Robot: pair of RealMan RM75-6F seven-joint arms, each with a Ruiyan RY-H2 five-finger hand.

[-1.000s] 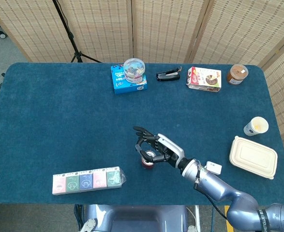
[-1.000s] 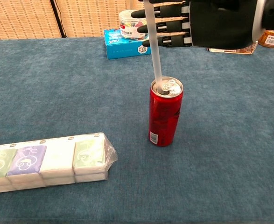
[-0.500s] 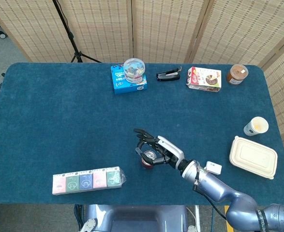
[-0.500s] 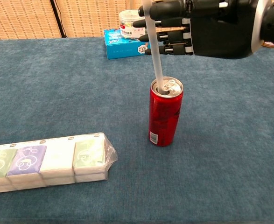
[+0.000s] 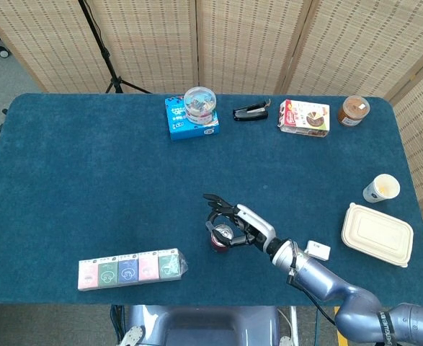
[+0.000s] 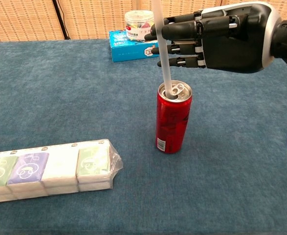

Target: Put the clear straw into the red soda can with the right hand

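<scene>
The red soda can [image 6: 173,120] stands upright on the blue tablecloth, near the front middle in the head view [image 5: 219,242]. The clear straw [image 6: 164,54] stands in the can's opening and leans slightly left toward its top, which runs out of the chest view. My right hand [image 6: 221,36] hovers just above and right of the can, fingers stretched out leftward. Its fingertips [image 6: 159,35] meet the straw and hold it; the thumb is hidden. In the head view the right hand [image 5: 241,225] sits over the can. Only a fingertip of my left hand shows, at the head view's left edge.
A wrapped row of tissue packs [image 6: 48,169] lies front left. A small white object [image 5: 317,250] lies right of my arm. A takeaway box [image 5: 378,234] and paper cup [image 5: 381,188] sit at the right edge. A blue box with a jar [image 5: 193,119], stapler [image 5: 251,112], snack box [image 5: 305,117] and brown jar [image 5: 354,109] line the far edge.
My right hand has sunk a little and drifted right, closer to the can's top. The straw's upper end stayed about where it was, still leaning slightly left. The can stayed put.
</scene>
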